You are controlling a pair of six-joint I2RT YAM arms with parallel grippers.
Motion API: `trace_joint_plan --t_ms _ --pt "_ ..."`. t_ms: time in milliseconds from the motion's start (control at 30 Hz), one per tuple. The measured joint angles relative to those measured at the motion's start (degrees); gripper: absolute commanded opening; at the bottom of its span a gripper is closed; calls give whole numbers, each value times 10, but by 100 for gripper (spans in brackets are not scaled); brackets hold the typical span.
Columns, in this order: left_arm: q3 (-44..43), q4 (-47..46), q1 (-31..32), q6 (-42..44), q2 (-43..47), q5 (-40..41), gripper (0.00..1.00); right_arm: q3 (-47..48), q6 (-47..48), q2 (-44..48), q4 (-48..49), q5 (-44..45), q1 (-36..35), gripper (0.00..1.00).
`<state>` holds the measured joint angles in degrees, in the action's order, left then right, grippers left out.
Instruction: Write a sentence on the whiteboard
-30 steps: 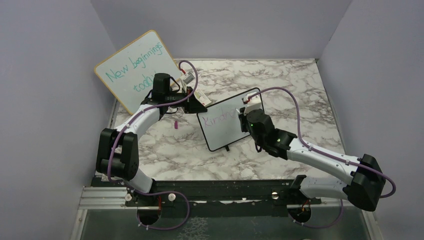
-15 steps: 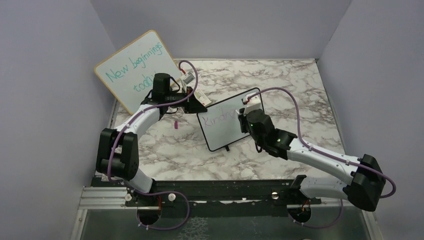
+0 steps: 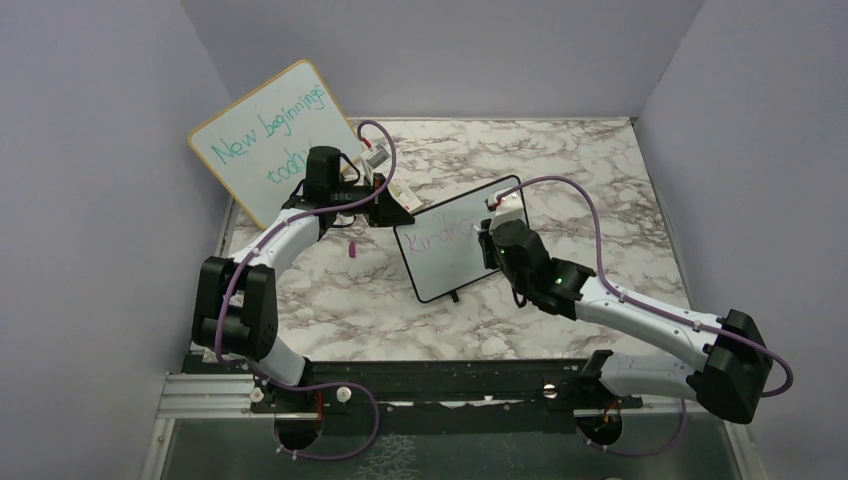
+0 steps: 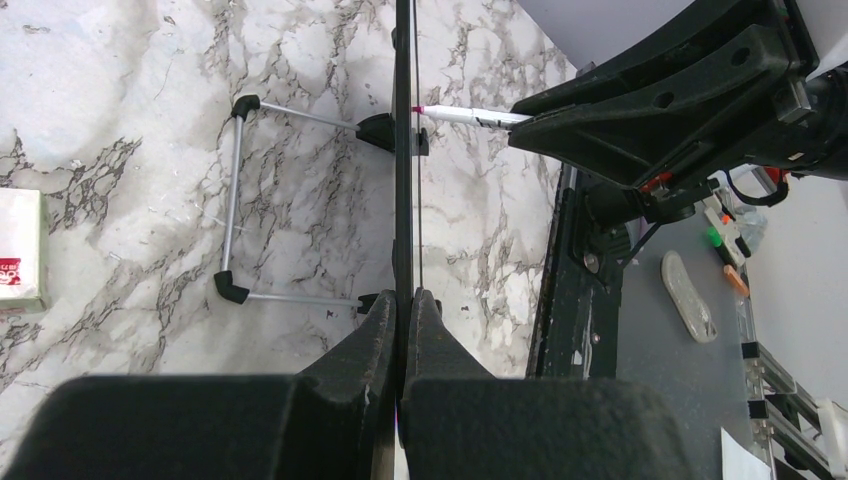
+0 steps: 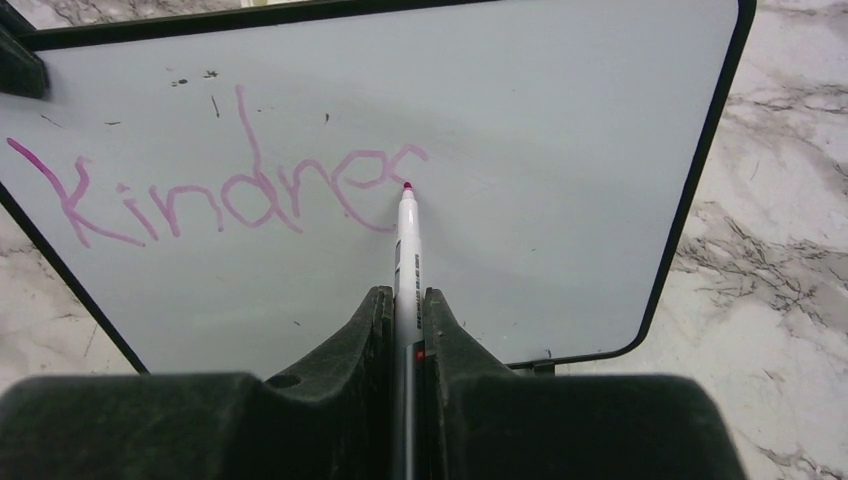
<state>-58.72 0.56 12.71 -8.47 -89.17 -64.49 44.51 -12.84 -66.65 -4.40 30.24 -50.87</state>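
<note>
The small black-framed whiteboard [image 3: 445, 262] stands tilted mid-table. It fills the right wrist view [image 5: 560, 200] and shows edge-on in the left wrist view [image 4: 403, 150]. My left gripper [image 4: 405, 300] is shut on the board's edge; it shows in the top view [image 3: 398, 213] at the board's upper left corner. My right gripper [image 5: 405, 300] is shut on a white marker [image 5: 407, 250] with a pink tip touching the board. The sentence [image 5: 225, 190] reads "Kindnes" in pink, with the last letter partly drawn. In the top view my right gripper [image 3: 488, 232] is in front of the board's right half.
A larger wood-framed board [image 3: 272, 140] with teal "New beginnings today" leans at the back left. A small white box [image 4: 20, 250] lies on the marble table behind the whiteboard. A pink marker cap [image 3: 352, 248] lies near the left arm. Purple walls [image 3: 100, 200] close in the table.
My right gripper has shifted slightly down the board with the marker. The left arm and the whiteboard have not moved.
</note>
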Motion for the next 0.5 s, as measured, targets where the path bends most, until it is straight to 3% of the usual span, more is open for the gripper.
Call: trace_joint_plan --t_ms 500 --pt "-1 3 0 0 0 0 0 -6 -12 3 -21 -11 0 0"
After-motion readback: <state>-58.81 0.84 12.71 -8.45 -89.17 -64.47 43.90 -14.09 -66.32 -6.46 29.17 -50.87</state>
